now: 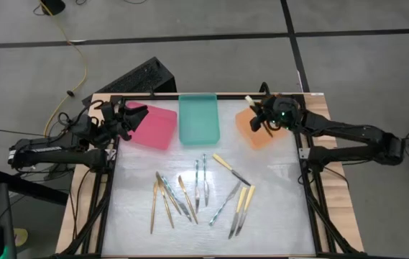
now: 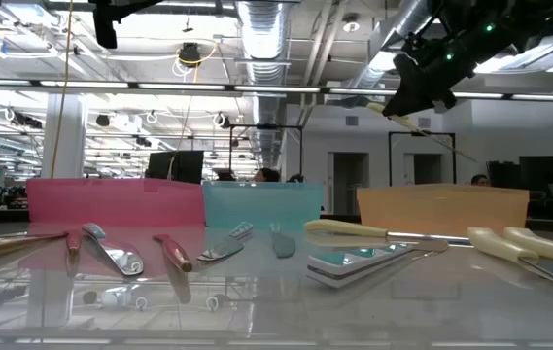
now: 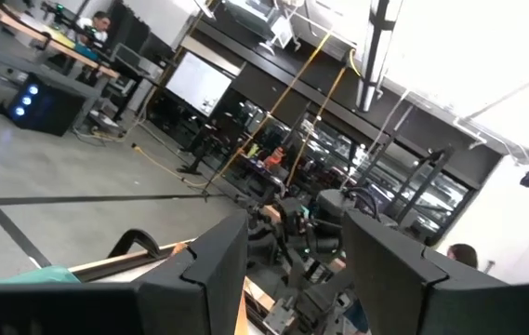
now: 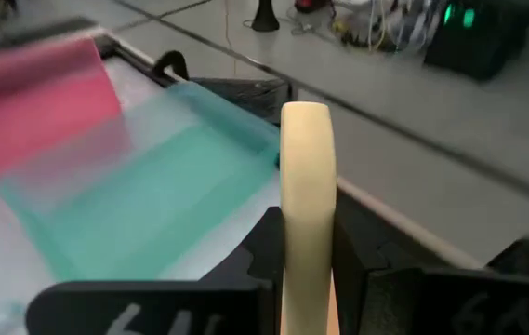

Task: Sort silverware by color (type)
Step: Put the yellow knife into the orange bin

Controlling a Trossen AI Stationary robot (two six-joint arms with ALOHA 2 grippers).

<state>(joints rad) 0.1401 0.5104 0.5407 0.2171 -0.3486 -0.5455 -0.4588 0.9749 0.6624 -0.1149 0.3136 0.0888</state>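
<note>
So the right gripper (image 1: 264, 115) is clamped tight on a slim pale-yellow-handled utensil (image 4: 307, 200), hovering over the orange tray (image 1: 259, 137). Left gripper (image 1: 127, 115) sits wide open above the pink tray (image 1: 154, 128), holding nothing.

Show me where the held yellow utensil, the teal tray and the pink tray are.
yellow utensil (image 4: 307, 200): right wrist view, middle of its handle
teal tray (image 1: 199, 119): high view, its floor
pink tray (image 1: 154, 126): high view, its floor

Three trays sit in a row along the table's far edge: a pink tray (image 1: 154, 126), a teal tray (image 1: 199, 119) and an orange tray (image 1: 260, 132). A black keyboard (image 1: 136, 79) lies on the floor beyond the table, near a yellow cable (image 1: 82, 61).
</note>
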